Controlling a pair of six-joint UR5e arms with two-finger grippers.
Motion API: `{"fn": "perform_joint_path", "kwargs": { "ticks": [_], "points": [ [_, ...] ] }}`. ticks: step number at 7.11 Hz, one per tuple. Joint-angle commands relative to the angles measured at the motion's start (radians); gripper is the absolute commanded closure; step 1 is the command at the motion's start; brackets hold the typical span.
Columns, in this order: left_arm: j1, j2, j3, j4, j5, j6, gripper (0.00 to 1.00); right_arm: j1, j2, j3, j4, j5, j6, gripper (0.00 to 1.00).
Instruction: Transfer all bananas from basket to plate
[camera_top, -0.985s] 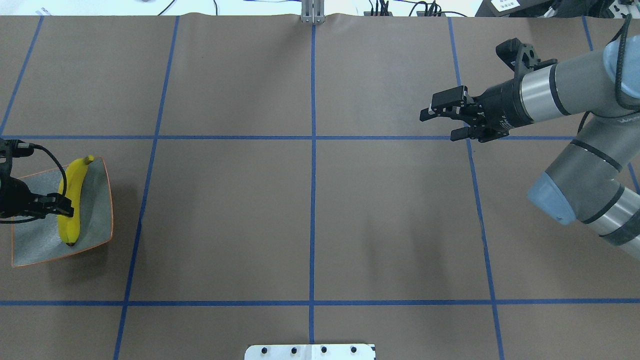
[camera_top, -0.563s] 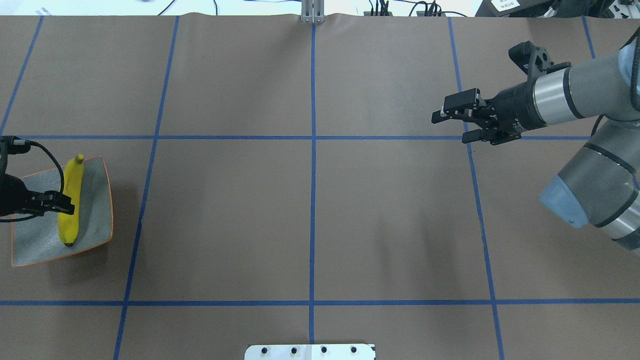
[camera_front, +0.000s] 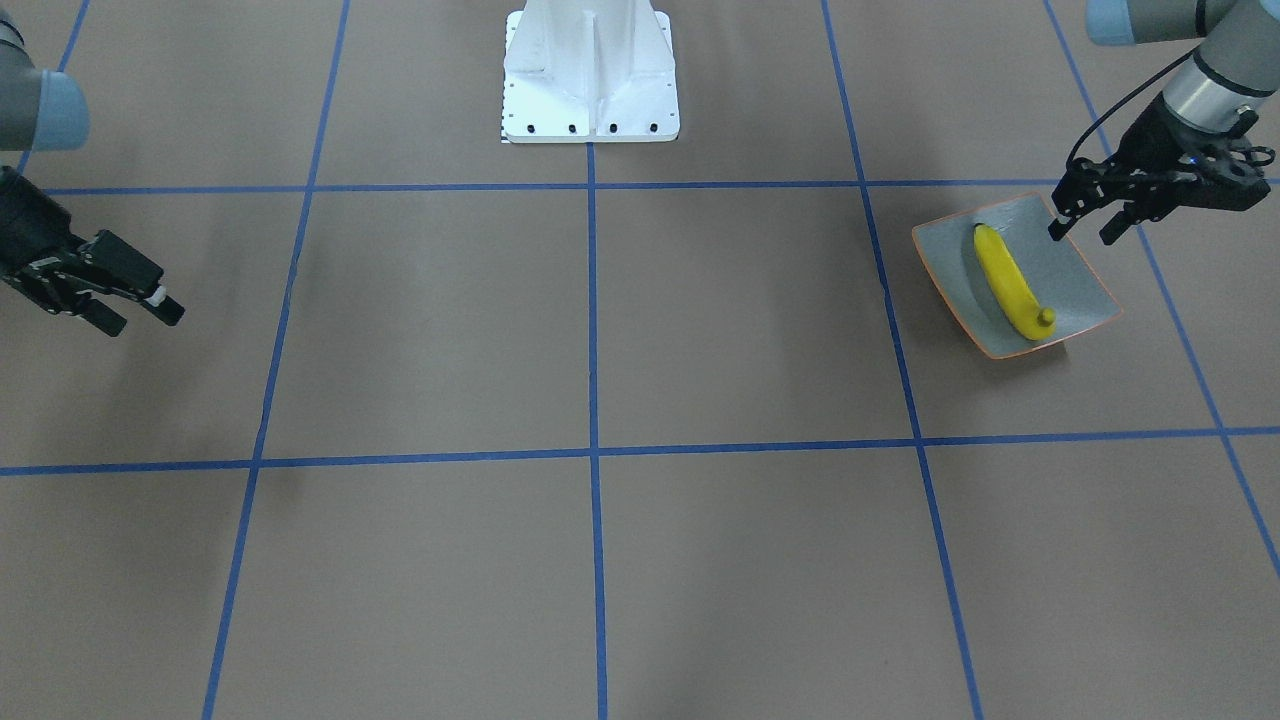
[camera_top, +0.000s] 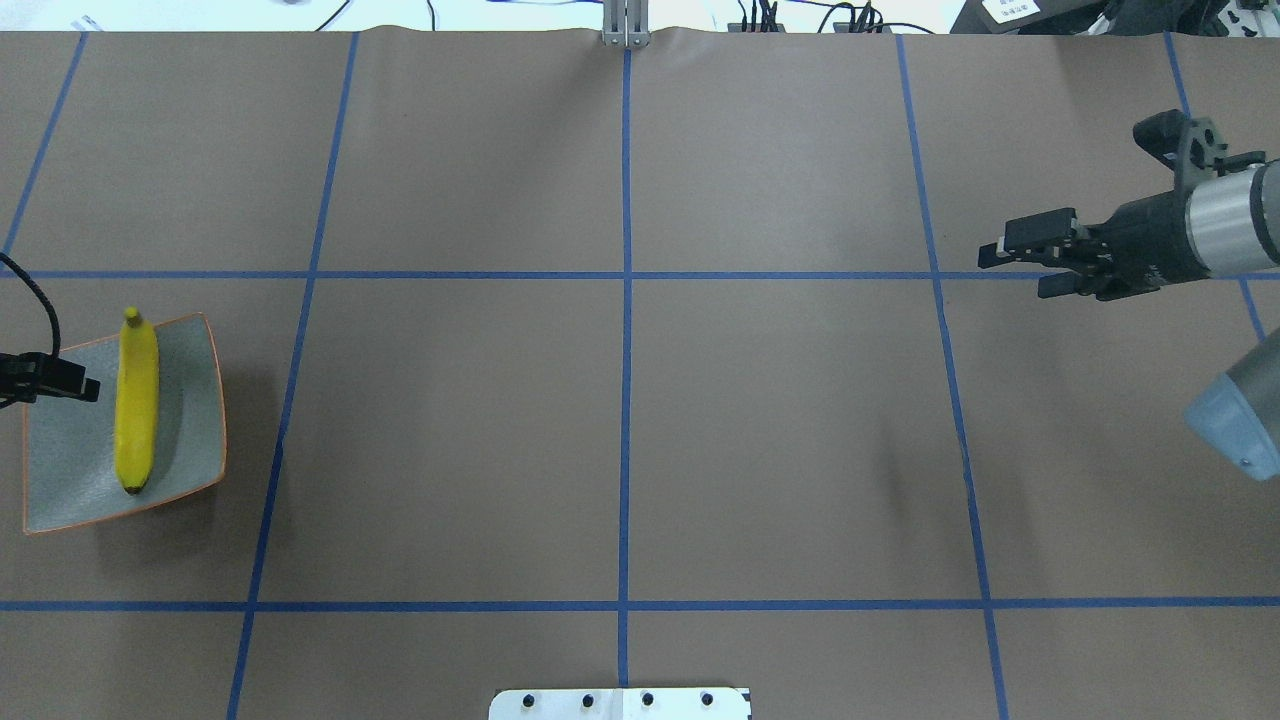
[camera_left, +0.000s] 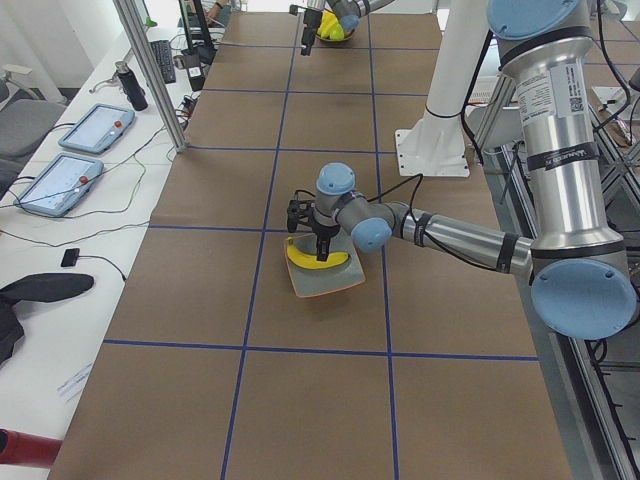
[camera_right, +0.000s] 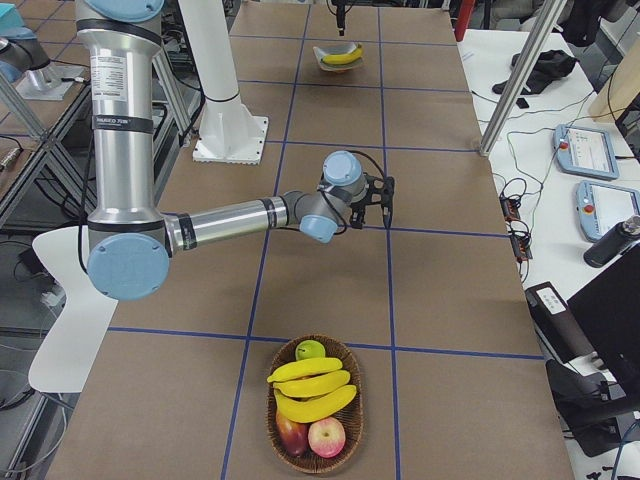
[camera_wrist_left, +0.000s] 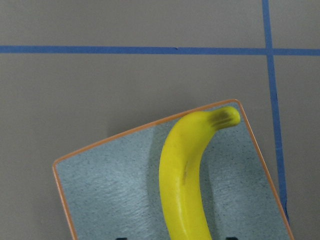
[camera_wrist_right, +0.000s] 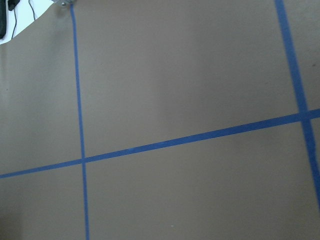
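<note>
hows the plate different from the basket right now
The plate is square, grey-green with an orange rim; the basket is oval, brown and woven. The plate holds one banana; the basket holds three bananas plus apples. Both sit on the brown table cover.

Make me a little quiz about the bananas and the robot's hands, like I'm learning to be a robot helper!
1. How many bananas lie on the plate?
2. True or false: the right hand is holding a banana.
3. Where are the three other bananas?
A. in the basket
B. under the plate
C. on the floor

Key
1. One.
2. False. It is open and empty, above the bare table.
3. A.
</note>
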Motion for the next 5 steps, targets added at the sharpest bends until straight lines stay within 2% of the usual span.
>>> {"fn": "perform_joint_path", "kwargs": {
  "ticks": [1,2,3,5],
  "points": [
    [-0.034,0.003,0.002,0.001,-0.014,0.037,0.27,0.185,-0.054,-0.129,-0.002,0.091,-0.273,0.00],
    [-0.034,0.003,0.000,0.001,-0.013,0.037,0.26,0.294,-0.050,-0.225,-0.009,0.167,-0.446,0.00],
    [-0.034,0.003,0.002,0.001,-0.013,0.037,0.25,0.354,-0.051,-0.294,-0.011,0.206,-0.557,0.00],
    [-0.033,0.002,0.005,0.001,-0.008,0.037,0.23,0.391,-0.077,-0.317,-0.020,0.209,-0.668,0.00]
  ]
}}
